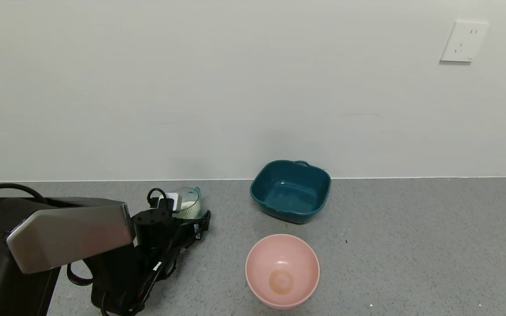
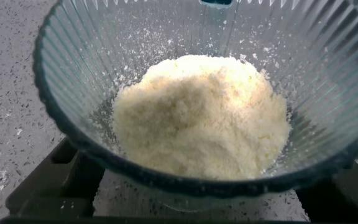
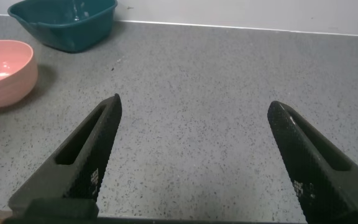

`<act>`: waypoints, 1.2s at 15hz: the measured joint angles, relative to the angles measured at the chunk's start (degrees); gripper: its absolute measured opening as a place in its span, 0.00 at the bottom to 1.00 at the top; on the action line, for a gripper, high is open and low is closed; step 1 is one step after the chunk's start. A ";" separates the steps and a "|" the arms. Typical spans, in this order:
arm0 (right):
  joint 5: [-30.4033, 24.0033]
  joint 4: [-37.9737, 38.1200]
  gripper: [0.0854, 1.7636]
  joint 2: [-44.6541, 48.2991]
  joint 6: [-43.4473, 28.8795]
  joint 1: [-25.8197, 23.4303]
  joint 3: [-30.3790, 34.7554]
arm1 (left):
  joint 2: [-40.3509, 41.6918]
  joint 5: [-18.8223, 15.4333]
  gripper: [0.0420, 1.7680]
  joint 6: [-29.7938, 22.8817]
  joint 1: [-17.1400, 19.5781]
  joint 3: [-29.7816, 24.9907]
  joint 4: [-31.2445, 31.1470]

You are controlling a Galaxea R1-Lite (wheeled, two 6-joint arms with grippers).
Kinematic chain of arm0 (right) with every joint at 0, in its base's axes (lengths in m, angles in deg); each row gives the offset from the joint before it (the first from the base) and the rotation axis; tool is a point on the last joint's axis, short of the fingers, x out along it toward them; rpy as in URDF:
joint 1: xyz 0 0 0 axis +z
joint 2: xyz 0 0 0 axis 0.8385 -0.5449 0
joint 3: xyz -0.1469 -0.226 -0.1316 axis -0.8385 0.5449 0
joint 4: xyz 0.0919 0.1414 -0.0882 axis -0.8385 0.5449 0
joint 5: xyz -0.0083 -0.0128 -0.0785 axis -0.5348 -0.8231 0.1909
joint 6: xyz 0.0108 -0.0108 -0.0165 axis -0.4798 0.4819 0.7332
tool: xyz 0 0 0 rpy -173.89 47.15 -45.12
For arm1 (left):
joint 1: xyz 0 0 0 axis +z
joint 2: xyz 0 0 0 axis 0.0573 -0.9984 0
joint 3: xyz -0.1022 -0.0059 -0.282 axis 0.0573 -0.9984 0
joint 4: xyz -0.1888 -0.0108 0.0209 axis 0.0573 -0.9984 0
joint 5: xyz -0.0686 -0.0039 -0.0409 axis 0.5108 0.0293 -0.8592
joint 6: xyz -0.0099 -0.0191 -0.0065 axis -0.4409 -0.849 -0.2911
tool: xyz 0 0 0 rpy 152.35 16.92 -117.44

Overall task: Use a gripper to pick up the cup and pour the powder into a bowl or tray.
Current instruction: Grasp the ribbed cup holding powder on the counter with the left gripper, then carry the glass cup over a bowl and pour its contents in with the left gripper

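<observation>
Not far along yet. Powder (image 2: 201,115) all sitting in a heap inside the ribbed cup (image 1: 188,202), none poured. Pink bowl (image 1: 282,270) holding no white powder (only a faint tan mark at the bottom). Cup standing on the table (image 1: 411,245), at the robot's left, near the back wall, well apart from the pink bowl.

Left claw (image 1: 182,219) right at the cup, with its dark fingers (image 2: 48,186) showing low on both sides of it in the left wrist view. Squeezed tight or only close around? Only close around. Not lifted off the table.

Right claw (image 3: 194,155) spread wide, holding nothing, hanging over bare table off to the right of both bowls.

Left to do, by the look of it: lift the cup, carry it over to the pink bowl, tip it so the powder slides out.

Table grey and speckled, with a few tiny white specks. Dark teal tub (image 1: 291,191) behind the pink bowl, close to the wall. Plain pale wall (image 1: 191,87), with a white socket plate (image 1: 464,41) high on the right.
</observation>
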 joint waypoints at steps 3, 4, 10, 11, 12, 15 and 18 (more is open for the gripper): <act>-0.02 0.00 0.97 0.00 0.00 -0.01 0.00 | -0.02 0.06 0.82 0.01 0.00 -0.13 0.00; 0.01 -0.02 0.97 0.00 0.00 0.00 0.00 | 0.04 0.06 0.76 0.11 0.00 -0.16 -0.10; 0.00 -0.02 0.97 0.00 -0.02 -0.01 0.00 | 0.72 0.09 0.74 0.09 -0.11 -0.72 -0.16; -0.02 0.00 0.97 0.00 0.02 -0.01 0.00 | 1.02 0.16 0.74 0.06 -0.11 -0.80 -0.22; -0.02 0.00 0.97 0.00 0.00 -0.01 0.00 | 1.38 0.17 0.74 0.06 -0.06 -0.91 -0.41; -0.02 -0.02 0.97 0.00 -0.02 -0.01 0.00 | 2.55 0.20 0.74 0.09 -0.09 -1.27 -0.99; -0.02 -0.02 0.97 0.00 -0.02 -0.01 0.00 | 5.18 0.17 0.74 0.22 -0.13 -1.85 -3.50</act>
